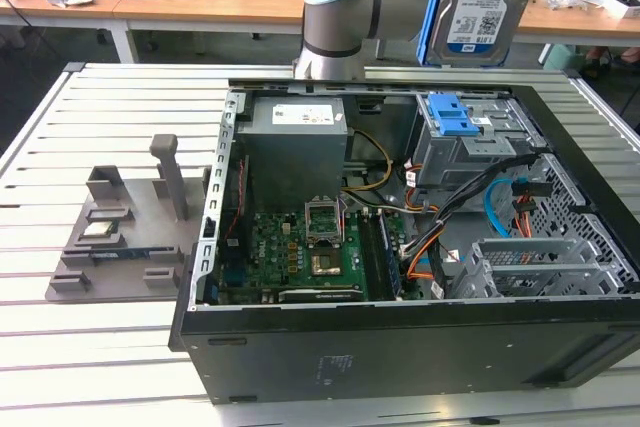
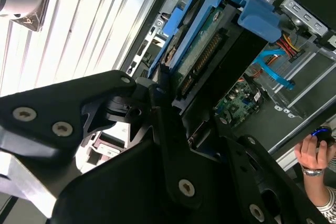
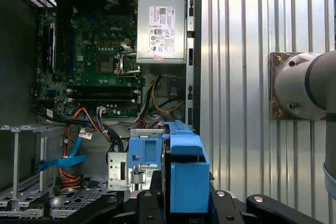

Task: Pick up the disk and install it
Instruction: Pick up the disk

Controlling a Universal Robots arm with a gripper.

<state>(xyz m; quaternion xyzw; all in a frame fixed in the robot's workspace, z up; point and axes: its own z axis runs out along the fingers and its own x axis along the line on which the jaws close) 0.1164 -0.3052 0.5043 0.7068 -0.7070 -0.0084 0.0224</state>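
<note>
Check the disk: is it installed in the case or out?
Out. The disk hangs upright above the open computer case, clamped in the gripper, not seated in any bay.

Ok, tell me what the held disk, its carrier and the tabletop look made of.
The disk: bare silver metal body, matte, under a paper-like label. Its carrier: blue plastic, likely moulded, smooth and evenly coloured. The tabletop: ribbed pale metal, probably aluminium, judging by its soft glare.

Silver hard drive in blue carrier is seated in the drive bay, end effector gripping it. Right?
No. The exterior view shows the silver hard drive in its blue plastic carrier held above the open black computer case, not seated; the end effector is gripping it.
</note>
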